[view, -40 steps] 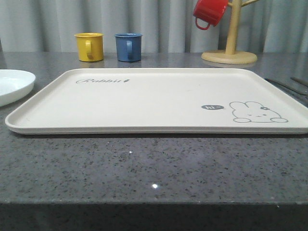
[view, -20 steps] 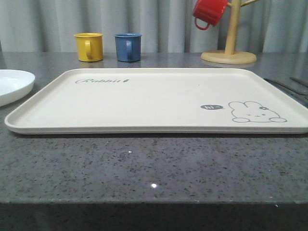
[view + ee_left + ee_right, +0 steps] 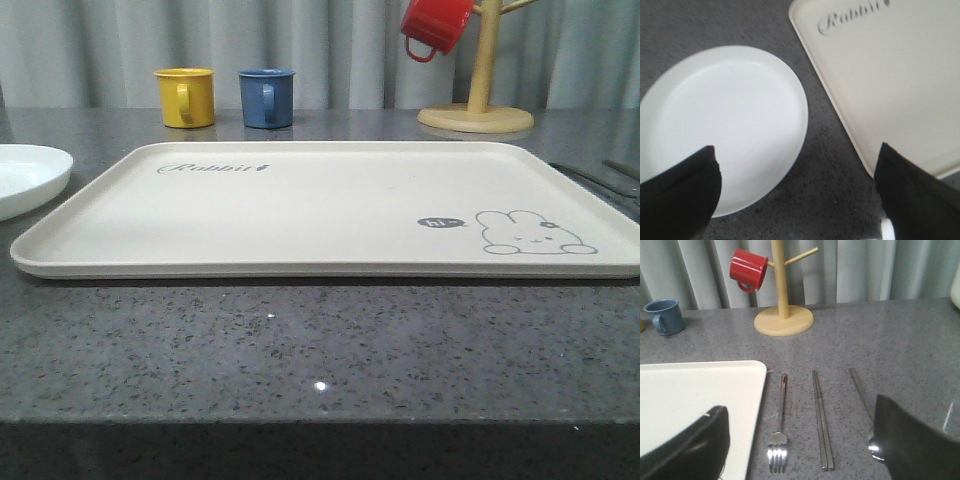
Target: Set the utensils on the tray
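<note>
Fork [image 3: 780,432], chopsticks [image 3: 821,420], spoon [image 3: 866,407] lie on the counter just right of the tray [image 3: 300,205], probably untouched. Right gripper [image 3: 800,450] jaws apart above them; left gripper [image 3: 797,200] spread too.

Cream tray [image 3: 300,205] with grey rabbit drawing [image 3: 535,233] — silver utensils [image 3: 821,425], red mug [image 3: 747,270], speckled grey table [image 3: 300,350].

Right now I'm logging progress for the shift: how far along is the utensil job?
Nothing is done yet: the tray holds no utensils. The fork, chopsticks and spoon lie side by side on the counter beside the tray. Nothing is in hand: the right gripper is open above them, and the left gripper is open over the white plate and the tray's edge. All three pieces remain to be moved.
</note>
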`<state>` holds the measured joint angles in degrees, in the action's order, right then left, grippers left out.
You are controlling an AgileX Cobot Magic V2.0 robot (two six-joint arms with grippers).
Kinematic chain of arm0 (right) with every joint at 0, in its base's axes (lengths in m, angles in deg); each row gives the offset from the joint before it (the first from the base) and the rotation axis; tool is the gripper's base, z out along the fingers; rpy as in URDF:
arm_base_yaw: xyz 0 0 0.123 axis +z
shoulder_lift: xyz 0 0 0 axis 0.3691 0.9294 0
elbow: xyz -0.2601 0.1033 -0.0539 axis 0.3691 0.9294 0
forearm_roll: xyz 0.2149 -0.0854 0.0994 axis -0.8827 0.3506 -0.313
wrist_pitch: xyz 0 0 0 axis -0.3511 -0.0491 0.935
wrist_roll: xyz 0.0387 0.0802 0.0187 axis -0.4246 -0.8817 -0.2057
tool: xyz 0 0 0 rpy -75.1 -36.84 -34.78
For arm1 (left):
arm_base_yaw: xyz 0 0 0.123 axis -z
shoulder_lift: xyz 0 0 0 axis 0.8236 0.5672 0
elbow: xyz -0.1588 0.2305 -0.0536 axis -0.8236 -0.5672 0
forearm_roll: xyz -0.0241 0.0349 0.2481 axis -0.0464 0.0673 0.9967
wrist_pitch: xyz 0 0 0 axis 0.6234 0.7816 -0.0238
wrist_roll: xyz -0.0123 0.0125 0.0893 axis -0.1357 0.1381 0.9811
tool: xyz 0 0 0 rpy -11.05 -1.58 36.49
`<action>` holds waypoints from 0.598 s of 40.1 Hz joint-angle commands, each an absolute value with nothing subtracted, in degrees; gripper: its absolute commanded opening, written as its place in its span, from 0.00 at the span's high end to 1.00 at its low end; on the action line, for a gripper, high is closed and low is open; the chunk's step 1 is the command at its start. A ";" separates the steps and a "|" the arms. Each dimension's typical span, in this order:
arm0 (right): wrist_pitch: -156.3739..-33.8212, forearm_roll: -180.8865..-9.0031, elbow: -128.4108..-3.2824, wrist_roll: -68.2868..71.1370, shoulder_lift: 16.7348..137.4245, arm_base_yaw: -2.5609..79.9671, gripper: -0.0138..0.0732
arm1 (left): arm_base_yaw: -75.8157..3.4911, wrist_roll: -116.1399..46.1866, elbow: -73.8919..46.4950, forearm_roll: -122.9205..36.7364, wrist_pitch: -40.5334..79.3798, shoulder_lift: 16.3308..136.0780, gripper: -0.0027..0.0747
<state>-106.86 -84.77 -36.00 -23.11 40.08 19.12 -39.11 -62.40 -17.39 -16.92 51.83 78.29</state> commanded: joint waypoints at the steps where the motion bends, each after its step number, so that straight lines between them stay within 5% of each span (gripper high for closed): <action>1: -102.69 -84.83 -38.13 -22.48 40.87 18.70 0.14 | -37.88 -60.26 -9.03 -15.97 59.35 85.63 0.21; 17: -102.69 -84.83 -38.13 -22.48 40.87 18.70 0.14 | -37.99 -55.98 2.18 -13.57 69.44 105.34 0.21; 24: -102.69 -84.83 -38.13 -22.48 40.87 18.70 0.14 | -37.99 -55.70 2.18 -13.57 70.06 108.23 0.41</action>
<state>-106.86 -84.77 -36.00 -23.11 40.08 19.12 -38.26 -55.79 0.21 -13.76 70.40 109.64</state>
